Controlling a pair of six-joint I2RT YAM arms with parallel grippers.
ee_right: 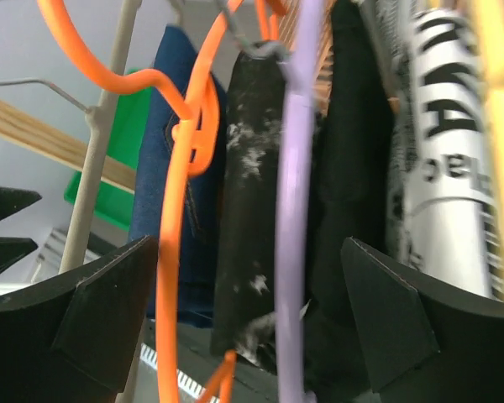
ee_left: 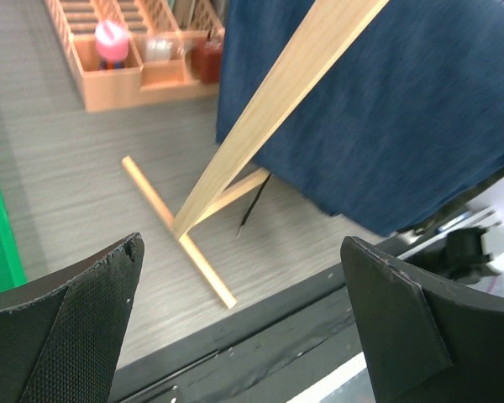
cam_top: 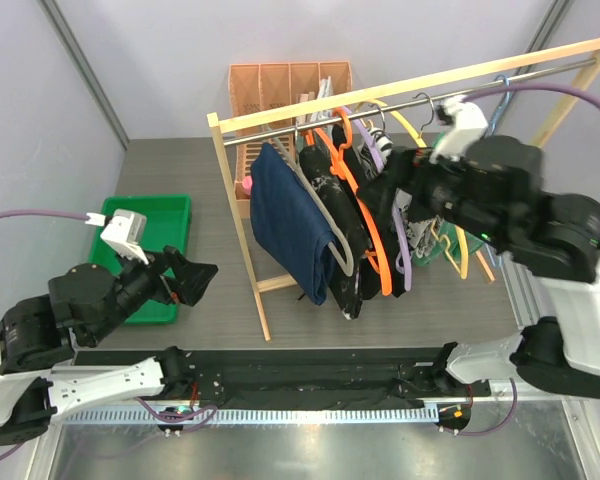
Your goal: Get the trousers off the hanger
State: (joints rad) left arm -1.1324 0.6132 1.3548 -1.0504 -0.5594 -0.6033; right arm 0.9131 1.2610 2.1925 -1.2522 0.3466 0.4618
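At frame centre, navy trousers (cam_top: 290,225) and speckled trousers (cam_top: 332,215) hang folded, long axes vertical, ends pointing down. Left gripper (ee_left: 244,243) and right gripper (ee_right: 245,252): jaws spread, holding nothing.

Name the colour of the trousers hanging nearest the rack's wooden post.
Plain navy blue; the trousers show best in the top external view.

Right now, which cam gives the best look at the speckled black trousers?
Top external: the speckled black trousers hang in full view, between the navy trousers and an orange hanger. Right wrist shows only a close, blurry strip of them behind hangers. Left wrist shows none, only the navy trousers.
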